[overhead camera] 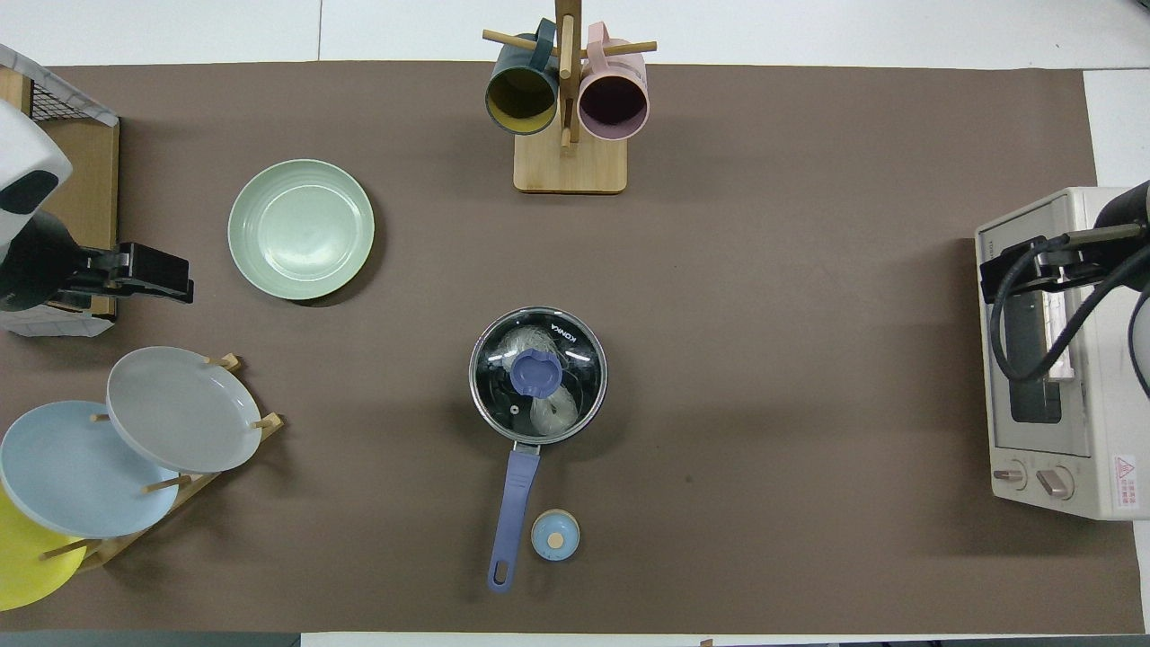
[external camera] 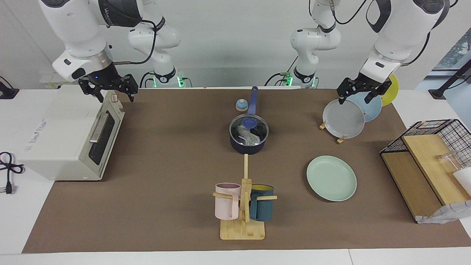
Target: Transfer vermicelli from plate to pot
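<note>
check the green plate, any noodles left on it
No, the green plate is bare; the noodles show through the glass lid of the pot.

Vermicelli [overhead camera: 550, 409]: we see two whitish translucent nests inside the pot, under its glass lid | Pot [external camera: 247, 146]: we see a small dark saucepan, upright mid-surface, long blue handle pointing toward the robots | Plate [overhead camera: 301, 229]: we see a pale mint-green round plate, flat, bare, farther from the robots than the pot, toward the left arm's end
</note>
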{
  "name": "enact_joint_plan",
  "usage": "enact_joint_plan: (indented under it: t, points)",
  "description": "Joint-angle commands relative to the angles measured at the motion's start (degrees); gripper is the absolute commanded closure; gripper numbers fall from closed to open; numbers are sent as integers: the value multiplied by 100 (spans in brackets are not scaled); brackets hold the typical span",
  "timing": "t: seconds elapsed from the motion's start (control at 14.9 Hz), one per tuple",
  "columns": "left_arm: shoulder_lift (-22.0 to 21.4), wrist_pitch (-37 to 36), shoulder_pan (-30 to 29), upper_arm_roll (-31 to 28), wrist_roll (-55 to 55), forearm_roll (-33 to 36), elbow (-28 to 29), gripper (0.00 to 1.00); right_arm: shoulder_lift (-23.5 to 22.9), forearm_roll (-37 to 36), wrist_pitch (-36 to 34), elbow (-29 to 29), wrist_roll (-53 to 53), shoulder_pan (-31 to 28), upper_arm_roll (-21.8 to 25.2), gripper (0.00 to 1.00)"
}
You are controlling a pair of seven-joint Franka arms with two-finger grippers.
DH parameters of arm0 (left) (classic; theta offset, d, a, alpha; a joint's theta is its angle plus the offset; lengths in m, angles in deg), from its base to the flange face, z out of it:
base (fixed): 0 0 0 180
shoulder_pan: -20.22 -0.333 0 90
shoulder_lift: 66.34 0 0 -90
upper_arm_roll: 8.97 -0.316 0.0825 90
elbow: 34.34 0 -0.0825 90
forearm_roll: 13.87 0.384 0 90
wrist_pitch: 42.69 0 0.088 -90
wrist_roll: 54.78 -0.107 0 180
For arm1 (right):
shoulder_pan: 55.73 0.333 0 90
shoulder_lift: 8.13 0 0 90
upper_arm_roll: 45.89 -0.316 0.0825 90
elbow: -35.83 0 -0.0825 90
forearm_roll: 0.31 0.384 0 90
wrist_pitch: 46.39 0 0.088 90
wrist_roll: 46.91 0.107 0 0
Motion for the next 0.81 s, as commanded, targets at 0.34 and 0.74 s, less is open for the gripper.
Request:
enact_joint_plan:
  t: [0.34,0.74]
  points:
    - [-42,-17,-85,52,37,1,4,0,113,107,-168,110,-41,-194,-34,0]
    - [-42,-17,-85,52,37,1,-5,0,140,98,-116,181,-32,-185,11,0]
